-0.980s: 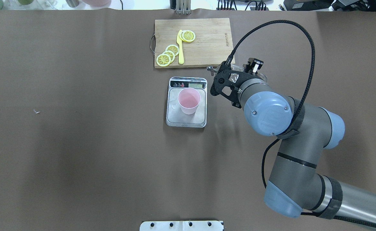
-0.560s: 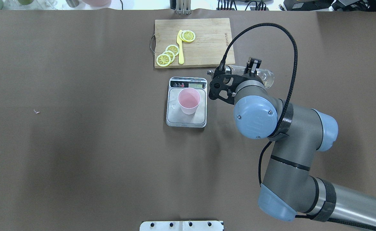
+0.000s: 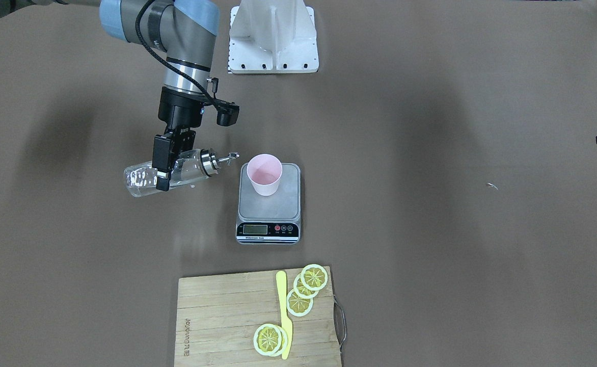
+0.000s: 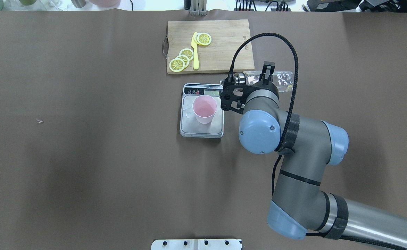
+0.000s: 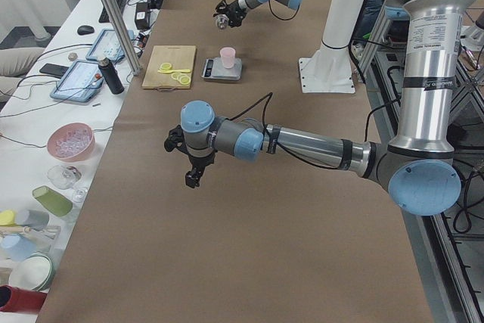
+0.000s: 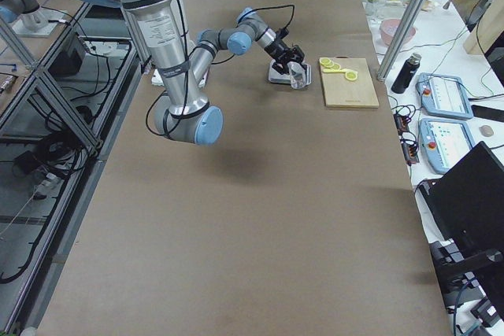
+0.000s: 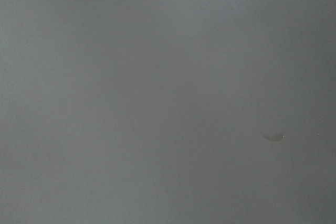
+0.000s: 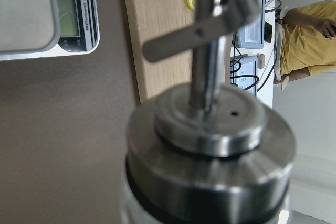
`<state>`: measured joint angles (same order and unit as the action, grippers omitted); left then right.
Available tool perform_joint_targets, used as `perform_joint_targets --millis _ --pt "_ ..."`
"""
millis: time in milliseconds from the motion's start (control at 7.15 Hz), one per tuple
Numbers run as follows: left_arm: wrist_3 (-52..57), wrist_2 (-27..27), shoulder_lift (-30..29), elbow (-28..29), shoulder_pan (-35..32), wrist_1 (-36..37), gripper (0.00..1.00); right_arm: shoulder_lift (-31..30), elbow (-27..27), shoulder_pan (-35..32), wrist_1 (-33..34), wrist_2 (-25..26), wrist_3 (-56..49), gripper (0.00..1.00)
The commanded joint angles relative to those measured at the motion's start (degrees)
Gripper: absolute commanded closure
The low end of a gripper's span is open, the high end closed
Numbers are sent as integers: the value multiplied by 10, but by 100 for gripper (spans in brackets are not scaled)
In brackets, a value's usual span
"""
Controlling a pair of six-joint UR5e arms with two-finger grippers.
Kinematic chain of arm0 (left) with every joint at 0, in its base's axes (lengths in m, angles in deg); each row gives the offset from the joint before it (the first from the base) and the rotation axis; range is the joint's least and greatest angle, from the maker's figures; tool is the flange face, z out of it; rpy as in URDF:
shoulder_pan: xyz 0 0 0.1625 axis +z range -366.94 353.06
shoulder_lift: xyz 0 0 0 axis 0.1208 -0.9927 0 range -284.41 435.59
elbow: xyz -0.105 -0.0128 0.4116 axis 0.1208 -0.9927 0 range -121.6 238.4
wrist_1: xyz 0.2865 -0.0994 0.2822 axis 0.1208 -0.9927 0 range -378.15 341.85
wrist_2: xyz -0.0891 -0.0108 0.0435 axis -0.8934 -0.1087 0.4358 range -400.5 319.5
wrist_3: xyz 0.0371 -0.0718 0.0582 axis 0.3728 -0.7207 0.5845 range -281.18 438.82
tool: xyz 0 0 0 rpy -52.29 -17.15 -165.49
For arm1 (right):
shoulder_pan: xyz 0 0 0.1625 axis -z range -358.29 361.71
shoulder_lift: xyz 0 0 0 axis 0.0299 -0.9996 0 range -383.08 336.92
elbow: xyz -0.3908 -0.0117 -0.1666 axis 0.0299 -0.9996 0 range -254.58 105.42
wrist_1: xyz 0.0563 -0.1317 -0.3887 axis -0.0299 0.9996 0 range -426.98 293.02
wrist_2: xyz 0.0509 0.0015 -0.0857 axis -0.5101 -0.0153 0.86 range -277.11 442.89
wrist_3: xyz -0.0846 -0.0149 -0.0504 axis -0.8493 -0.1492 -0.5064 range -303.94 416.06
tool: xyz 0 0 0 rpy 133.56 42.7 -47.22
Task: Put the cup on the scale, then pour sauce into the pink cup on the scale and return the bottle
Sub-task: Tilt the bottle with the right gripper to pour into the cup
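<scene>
Right end effector (image 3: 166, 172) gripped small clear glass bottle (image 3: 140, 182) near-horizontal, metal spout (image 3: 227, 156) towards pale pink plastic cup (image 3: 264, 176) standing on silver-grey scale (image 3: 289, 200), left end effector (image 5: 192, 178) opening could not be told.

The bottle (image 3: 143, 182), gripped near-horizontal by the right gripper (image 3: 168, 171), occupies the space beside the scale (image 3: 286, 196). Open air separates its pourer from the cup (image 3: 264, 176). The cutting board (image 3: 217, 316) bounds the scale's display side, with a gap between them. Bare table (image 3: 431, 229) extends on the opposite side.

Overhead + front cams look down from opp. sides, both showing scale (image 4: 201, 130).
</scene>
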<state>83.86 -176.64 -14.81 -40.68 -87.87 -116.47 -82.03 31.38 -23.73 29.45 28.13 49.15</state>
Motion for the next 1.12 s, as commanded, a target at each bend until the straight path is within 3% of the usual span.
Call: perform_joint_targets --millis 0,700,980 --pt "0 0 0 0 -3 0 1 19 -26 14 12 32 0 77" --pt "0 0 0 6 -4 1 1 35 -26 23 89 83 -17 78" --pt "0 -2 0 7 -4 1 1 38 -27 25 92 88 -26 77"
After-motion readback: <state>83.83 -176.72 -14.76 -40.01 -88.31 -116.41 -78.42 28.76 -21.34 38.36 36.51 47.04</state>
